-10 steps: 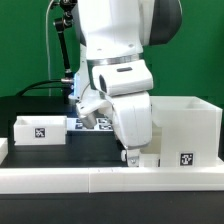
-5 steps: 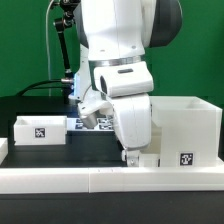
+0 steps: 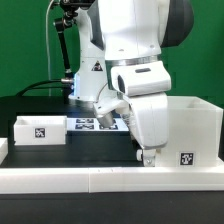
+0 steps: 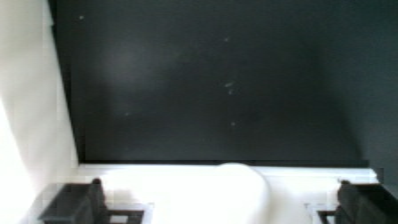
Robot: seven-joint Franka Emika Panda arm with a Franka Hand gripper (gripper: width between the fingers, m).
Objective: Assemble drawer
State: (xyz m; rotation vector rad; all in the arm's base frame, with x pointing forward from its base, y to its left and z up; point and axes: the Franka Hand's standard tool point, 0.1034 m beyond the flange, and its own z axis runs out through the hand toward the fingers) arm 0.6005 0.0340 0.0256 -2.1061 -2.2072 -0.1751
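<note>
White plastic casing (image 3: 196,120), the boxy open-topped part of the drawer, is standing at the worktop (image 3: 90,150) corner on the exterior view's right, against the low rail (image 3: 80,180) that is edging the nearest side. The hand (image 3: 147,157) is hanging low just beside the casing's wall, on the side facing the exterior view's left, and is almost touching the worktop. In the wrist view a knobbed tray (image 4: 178,190) is lying directly under the hand, its rounded knob (image 4: 240,178) sitting between the two fingers (image 4: 80,203). The fingers are standing wide apart, with the tray's white edge filling the gap between them. Whether they are pressing on it cannot be told.

A second tray (image 3: 58,132) is resting well apart from the hand, near the worktop edge on the exterior view's left. It is showing a black-and-white square tag (image 3: 41,131) on its front face. A similar tag (image 3: 186,158) is showing low on the casing's front. Neither is bearing readable letters. A small triangular label (image 3: 99,67) is showing on the arm (image 3: 135,40), too small to read.

The marker board (image 3: 88,124) is lying flat between the second tray and the arm, towards the far edge. The arm's bulky white body is hiding part of the casing's wall and most of the knobbed tray in the exterior view. A white surface (image 4: 27,90) is bordering the dark worktop in the wrist view; which part it belongs to cannot be told.
</note>
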